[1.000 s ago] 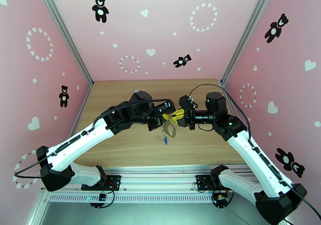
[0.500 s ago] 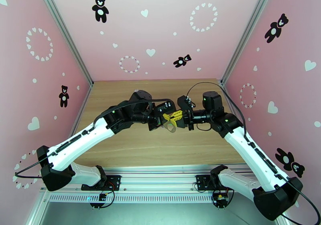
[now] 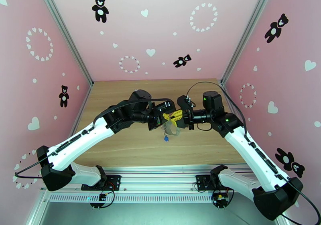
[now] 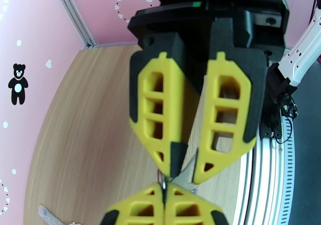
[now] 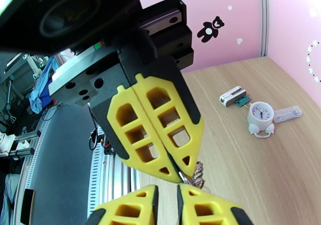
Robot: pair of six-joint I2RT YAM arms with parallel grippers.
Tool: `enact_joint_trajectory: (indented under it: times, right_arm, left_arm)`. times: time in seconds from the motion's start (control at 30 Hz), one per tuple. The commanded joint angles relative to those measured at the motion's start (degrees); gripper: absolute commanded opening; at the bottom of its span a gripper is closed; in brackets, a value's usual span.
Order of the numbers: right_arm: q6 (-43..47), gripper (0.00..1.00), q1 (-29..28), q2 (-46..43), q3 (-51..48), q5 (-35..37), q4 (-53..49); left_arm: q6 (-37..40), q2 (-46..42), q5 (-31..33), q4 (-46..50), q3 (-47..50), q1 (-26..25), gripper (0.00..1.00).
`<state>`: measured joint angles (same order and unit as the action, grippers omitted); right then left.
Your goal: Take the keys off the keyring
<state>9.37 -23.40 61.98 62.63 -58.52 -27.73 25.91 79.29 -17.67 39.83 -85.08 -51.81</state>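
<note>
The keyring [image 3: 171, 130] is hanging above the table [image 3: 120, 141] where both arms are reaching in level, with one blue key [image 3: 166, 138] dangling beneath it. The left gripper [image 5: 182, 177] is pinching the loop's wire, its fingers pressed together. The right gripper [image 4: 185, 175] is facing it tip to tip, its fingers slightly apart around something silvery; I cannot tell whether it is gripping. One clock [image 5: 260, 115], its numerals too small to read, one white-and-green block [image 5: 233, 96] and one clear piece [image 5: 288, 113] are lying farther off.

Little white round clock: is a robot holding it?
No, the little white round clock rests free on the light wooden table.
</note>
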Motion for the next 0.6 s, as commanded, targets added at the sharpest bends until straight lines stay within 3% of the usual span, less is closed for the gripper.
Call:
enact_joint_trajectory:
  times: [0.0, 0.2, 0.57]
  right_arm:
    - [-0.7, 0.23, 0.6, -0.5, 1.7, 3.3, 0.9]
    - [-0.1, 0.23, 1.7, -1.0, 1.8, 3.1, -1.1]
    - [-0.5, 0.22, 1.6, 2.9, 3.3, -6.3, -2.4]
  left_arm:
    - [1.2, -1.1, -6.0, -1.2, -1.9, -0.6, 0.00]
    - [1.8, -1.7, -7.4, -2.6, -0.3, -0.6, 0.00]
    - [2.0, -1.1, -8.3, -2.8, -1.3, -0.6, 0.00]
